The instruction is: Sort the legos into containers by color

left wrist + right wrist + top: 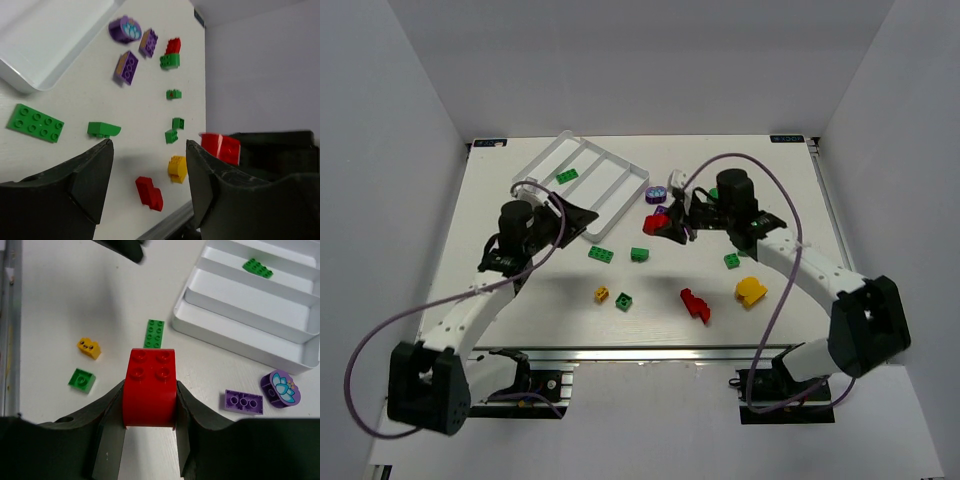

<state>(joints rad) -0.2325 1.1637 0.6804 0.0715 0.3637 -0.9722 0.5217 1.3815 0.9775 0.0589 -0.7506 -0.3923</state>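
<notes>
bright, even light is falling from overhead, paling the white table (560, 310) and laying soft, short shadows beside the legos (601, 254). in the left wrist view the near fingers (75, 190) are blurring slightly, and the tray (50, 35) is washing out.

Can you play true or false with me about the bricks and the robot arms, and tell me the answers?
1. The right gripper has a red brick squeezed between its jaws. True.
2. The round purple piece is inside the white tray. False: it lies on the table just outside the tray.
3. A green brick lies in one compartment of the tray. True.
4. The left gripper is holding a yellow brick. False: its jaws stand open with nothing between them.
</notes>
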